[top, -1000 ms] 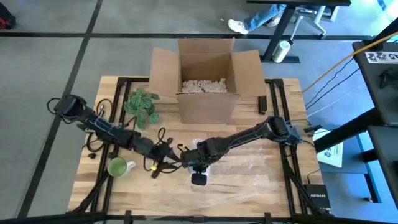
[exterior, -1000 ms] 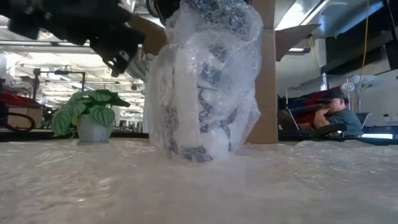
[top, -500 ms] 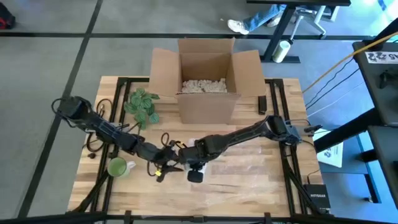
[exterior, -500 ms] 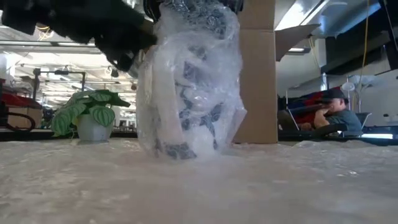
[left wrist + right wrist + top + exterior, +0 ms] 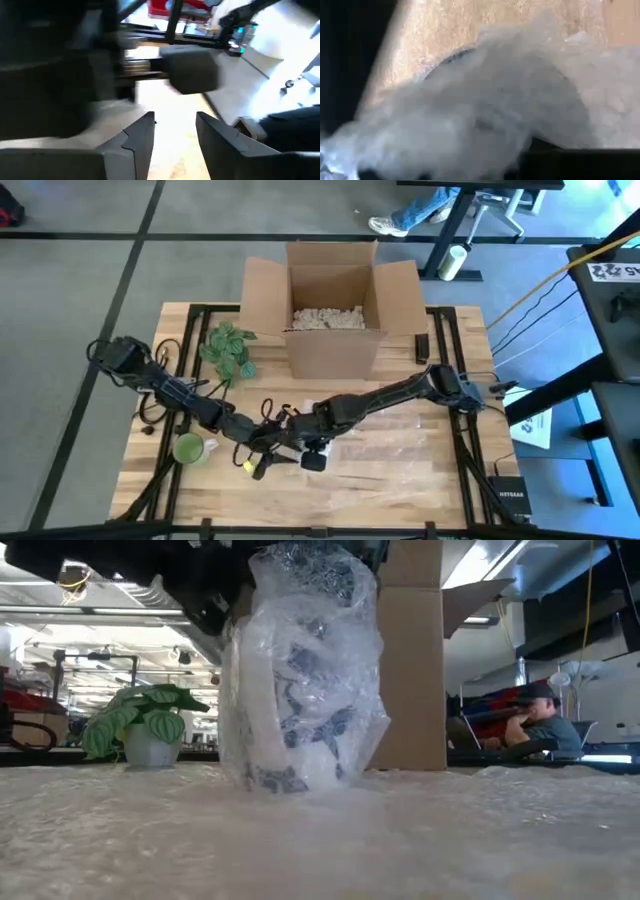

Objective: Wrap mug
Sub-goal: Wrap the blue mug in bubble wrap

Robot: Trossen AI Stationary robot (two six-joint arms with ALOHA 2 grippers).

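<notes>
A blue-patterned white mug (image 5: 300, 710) stands upright on the table, wrapped in clear bubble wrap (image 5: 350, 660). The wrap is gathered at its top, right under my right gripper (image 5: 306, 446), which is shut on it. In the high view that gripper hides the mug. The right wrist view is filled by bubble wrap (image 5: 485, 110). My left gripper (image 5: 175, 132) is open just left of the bundle with nothing between its fingers; it also appears in the high view (image 5: 262, 462). My right gripper holds the gathered bubble wrap at the top of the bundle (image 5: 310, 560) from above. The gripper itself hides the place of contact. The wrapped mug stands upright below it with its base (image 5: 285, 780) on the bubble wrap sheet.
A bubble wrap sheet (image 5: 330, 840) spreads over the near and right table. A green mug (image 5: 190, 448) stands near the left front. A potted plant (image 5: 228, 346) and an open cardboard box (image 5: 330, 305) with packing fill stand at the back. A seated person (image 5: 540, 720) is beyond the table.
My right gripper has drawn the wrapped mug toward the table's left; the bundle has slid on its base and kept upright. My left gripper has gone toward the table's near edge, staying close beside the bundle.
</notes>
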